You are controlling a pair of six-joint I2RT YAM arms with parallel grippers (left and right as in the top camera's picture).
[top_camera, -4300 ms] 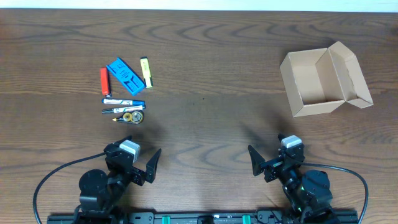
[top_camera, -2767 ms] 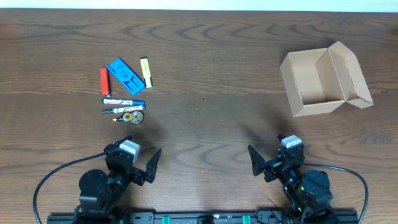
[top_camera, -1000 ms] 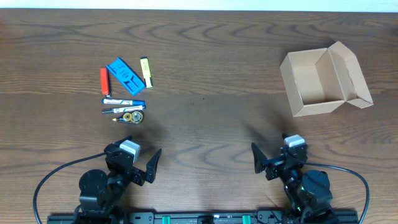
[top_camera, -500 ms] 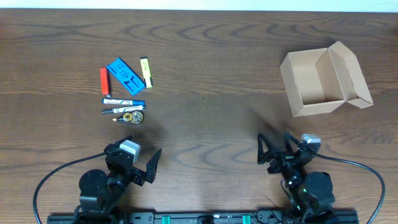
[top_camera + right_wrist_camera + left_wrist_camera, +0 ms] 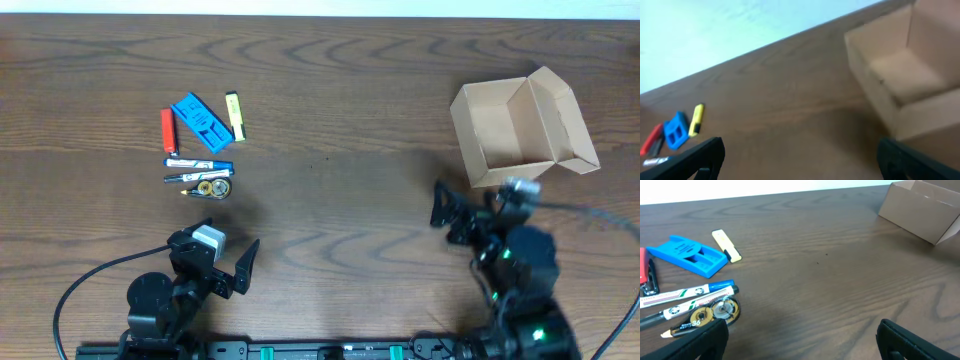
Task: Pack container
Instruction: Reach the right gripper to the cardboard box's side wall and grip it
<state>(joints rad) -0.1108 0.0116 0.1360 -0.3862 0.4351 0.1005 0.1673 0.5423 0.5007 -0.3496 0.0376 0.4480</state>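
**Operator:** So, where is the box (image 5: 520,170) at this moment?

**Observer:** You find it at the far right of the worktop (image 5: 340,120), with its mouth up, and I see nothing inside it. The lid flap (image 5: 568,120) is folded out on its right side. Your right end effector (image 5: 800,150) is just beside the near wall of the box, not touching it as far as I can tell. Its fingers are spread wide, with nothing between them. Your left end effector (image 5: 801,330) hangs low at the near left, also wide and empty. The pens and markers (image 5: 198,163) lie well apart from the box, at the far left.

**Operator:** And how will the box handle?

**Observer:** I judge it light, because it is thin cardboard and empty, so it will probably slide on the wood if you push it from one side. The walls look stiff enough for a pinch, but they may dent if you squeeze hard. The flap hangs only on a fold and will likely swing, so you should not take hold there.

**Operator:** Then where to take hold?

**Observer:** Take the near wall over its top edge, one finger inside and one outside. Stay close to a corner, where the cardboard should be stiffest. If you only need the box steady, a light hold is probably enough.
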